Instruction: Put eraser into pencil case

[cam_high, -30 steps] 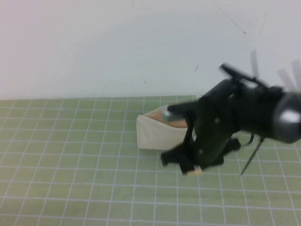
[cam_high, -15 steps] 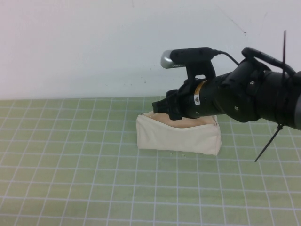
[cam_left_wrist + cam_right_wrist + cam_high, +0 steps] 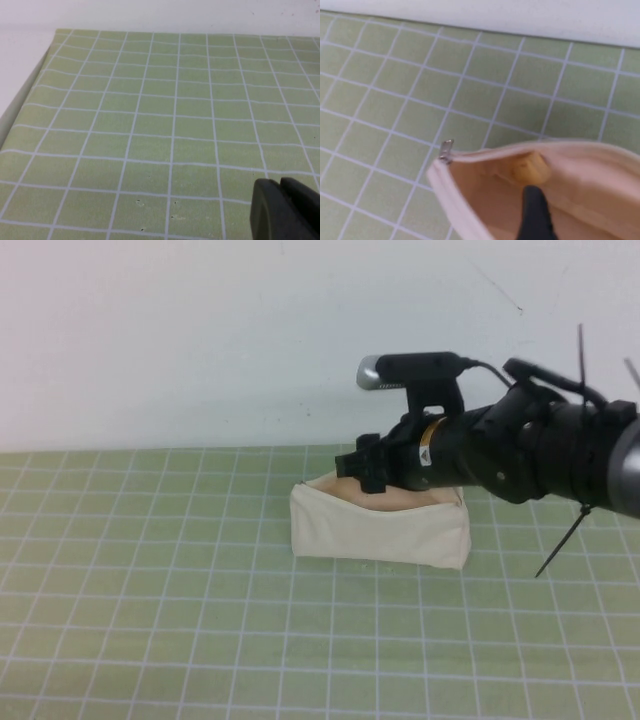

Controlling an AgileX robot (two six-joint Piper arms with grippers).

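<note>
**Right wrist view finds the eraser inside the pouch**

Right wrist view looks straight into the open mouth of the pencil case, where the tan-yellow eraser lies on the peach lining, with one dark fingertip just beside it. A small metal zip pull hangs at the pouch's corner. Only that single finger shows, so whether the right gripper is apart or together cannot be told.

From the high view the eraser is hidden: the right gripper reaches in from the right and sits over the pencil case opening, blocking the inside.

Left wrist view shows only bare mat and the dark tip of the left gripper at the frame's corner, its two fingers pressed together, away from the pouch.

The surface is a green cutting mat ruled with a white grid, ending at a plain white wall.
</note>
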